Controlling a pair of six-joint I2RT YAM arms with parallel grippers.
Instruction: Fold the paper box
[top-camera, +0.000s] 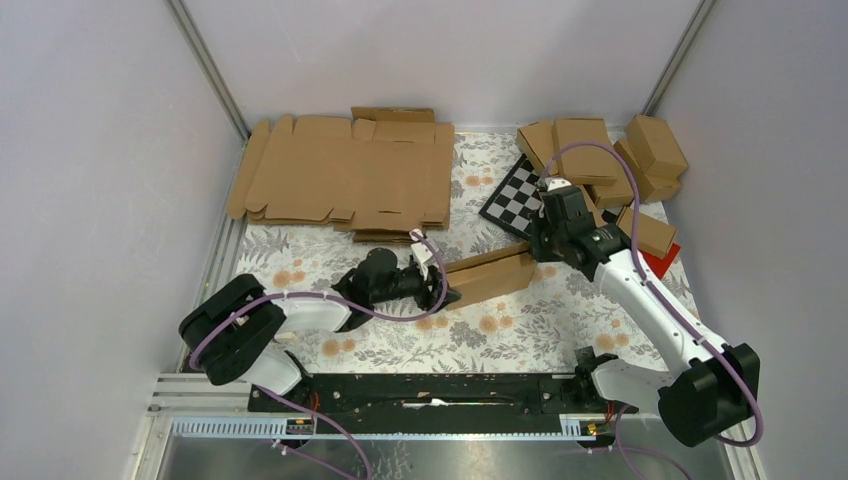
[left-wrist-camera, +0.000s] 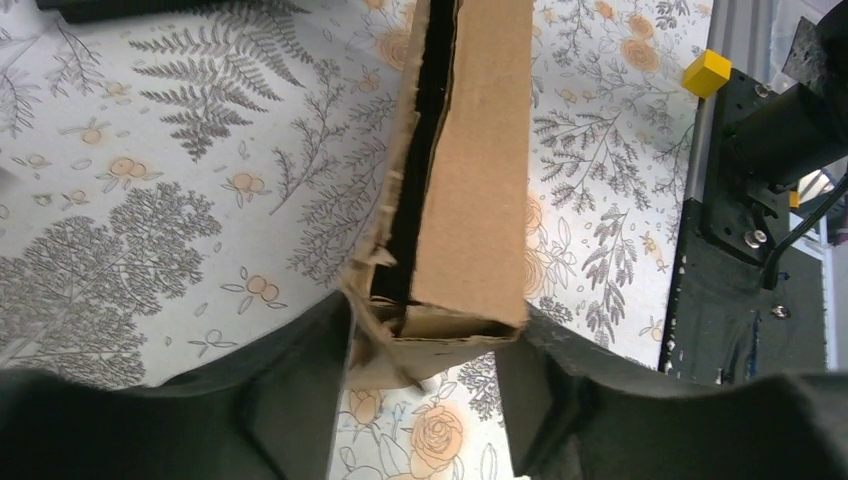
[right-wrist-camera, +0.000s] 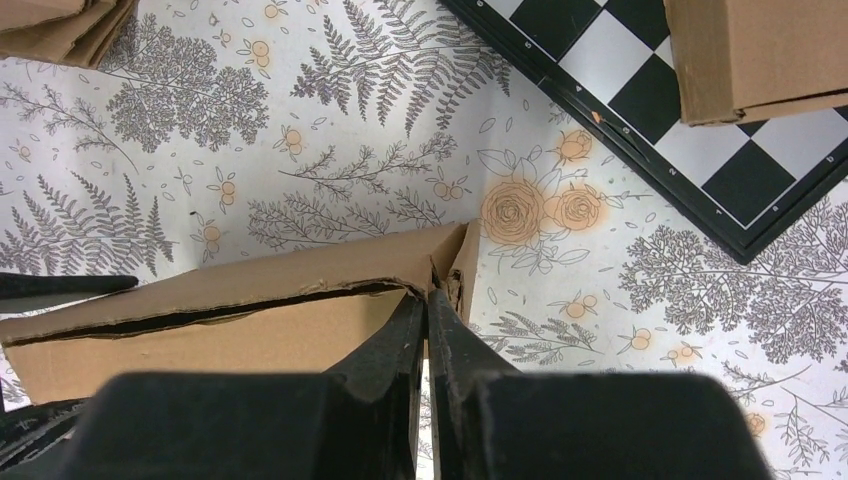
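Observation:
The paper box (top-camera: 492, 275) is a slim brown carton lying mid-table, its long top seam gaping. My left gripper (top-camera: 447, 290) holds its left end. In the left wrist view that end (left-wrist-camera: 470, 200) sits between both fingers (left-wrist-camera: 300, 400), touching each, and my left gripper (left-wrist-camera: 425, 400) is closing on it. My right gripper (top-camera: 541, 252) is at the carton's right end. In the right wrist view its fingers (right-wrist-camera: 405, 340) are pressed almost together at the box's corner (right-wrist-camera: 455, 265), with a thin cardboard edge pinched at the tips of my right gripper (right-wrist-camera: 428, 300).
A stack of flat cardboard blanks (top-camera: 345, 175) lies at the back left. Several folded cartons (top-camera: 600, 150) stand at the back right, partly on a chequered board (top-camera: 515, 195). A red block (top-camera: 668, 262) lies near the right arm. The black base rail (top-camera: 430, 390) runs along the near edge.

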